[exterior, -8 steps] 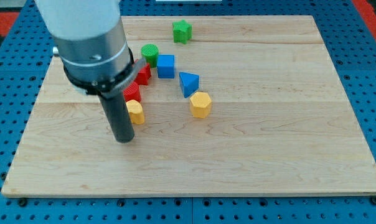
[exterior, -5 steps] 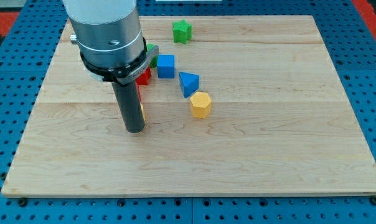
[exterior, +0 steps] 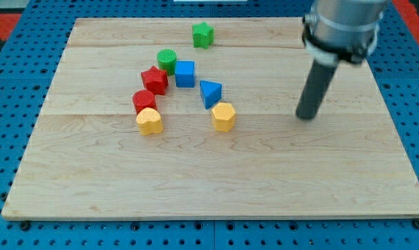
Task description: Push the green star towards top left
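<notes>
Camera view is showing my tip [exterior: 306, 117], a plain tool holding nothing, well right of the green star [exterior: 203, 34], sitting untouched near the tabletop's [exterior: 334, 180] top; pushing is not begun.

Star [exterior: 203, 34] near board [exterior: 376, 180] top, above block cluster; my tip [exterior: 306, 117] well right of cluster.

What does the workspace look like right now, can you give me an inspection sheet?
Surface: wooden board, flat.
Job's things: green star near the view's top, untouched.
Clutter: green cylinder, blue cube, red star, red cylinder, yellow heart, blue triangle, yellow hexagon.
Grippers: none; my tip is far to the view's right of all blocks, touching none.
Cables: nothing seen.
Surroundings: blue pegboard.
</notes>
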Tool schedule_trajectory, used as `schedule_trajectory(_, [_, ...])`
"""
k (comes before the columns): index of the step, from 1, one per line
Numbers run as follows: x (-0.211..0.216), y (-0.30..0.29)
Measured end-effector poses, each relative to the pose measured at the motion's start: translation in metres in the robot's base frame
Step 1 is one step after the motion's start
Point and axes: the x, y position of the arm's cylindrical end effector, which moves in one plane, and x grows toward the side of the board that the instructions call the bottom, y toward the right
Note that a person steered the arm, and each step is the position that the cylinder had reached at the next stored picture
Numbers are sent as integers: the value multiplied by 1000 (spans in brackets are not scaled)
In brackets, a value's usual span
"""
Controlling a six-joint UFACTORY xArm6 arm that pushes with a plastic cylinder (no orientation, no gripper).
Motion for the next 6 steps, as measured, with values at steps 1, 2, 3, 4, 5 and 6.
schedule_trajectory(1, [-93,-37])
schedule_trajectory(2, [-103,-74])
schedule_trajectory(3, [-146,-93])
schedule_trajectory(4, [-155,-155])
schedule_trajectory(5, [-159,-133])
schedule_trajectory(6, [-170,-156])
